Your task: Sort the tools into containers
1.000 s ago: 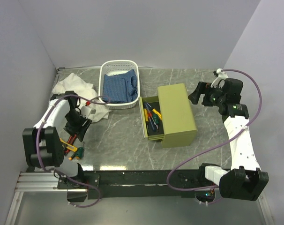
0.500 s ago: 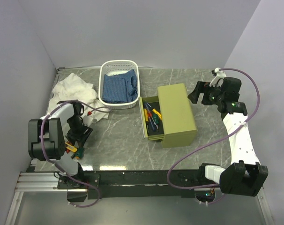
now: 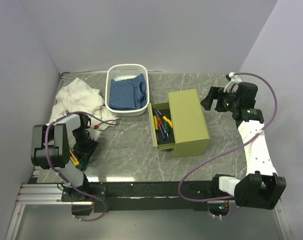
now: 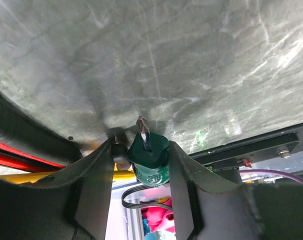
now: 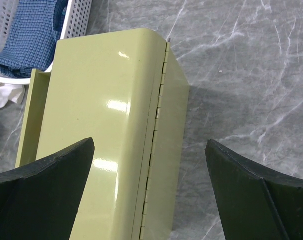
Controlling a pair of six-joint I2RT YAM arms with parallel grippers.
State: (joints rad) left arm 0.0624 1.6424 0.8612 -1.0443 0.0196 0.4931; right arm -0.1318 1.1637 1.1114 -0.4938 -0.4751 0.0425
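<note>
My left gripper (image 3: pixel 84 154) is low at the table's front left edge. In the left wrist view its jaws (image 4: pixel 141 150) are closed in on a green-handled screwdriver (image 4: pixel 152 161), whose tip points toward the camera. A yellow handle (image 4: pixel 126 176) and a red handle (image 4: pixel 16 156) lie just behind; they show beside the arm in the top view (image 3: pixel 74 159). The olive-green drawer chest (image 3: pixel 191 120) has its drawer (image 3: pixel 160 129) pulled out with several screwdrivers inside. My right gripper (image 3: pixel 210 98) is open and empty, hovering over the chest's right edge (image 5: pixel 106 125). The white basket (image 3: pixel 127 68) holds blue fabric.
A white cloth (image 3: pixel 79 97) lies at the back left beside the basket. The table's front edge and the black mounting rail (image 4: pixel 251 150) run right by my left gripper. The basket's corner (image 5: pixel 84 15) shows in the right wrist view.
My left gripper has moved nearer and lower onto the tools at the front left edge and closed on the green handle. My right gripper shifted slightly and then held still.
</note>
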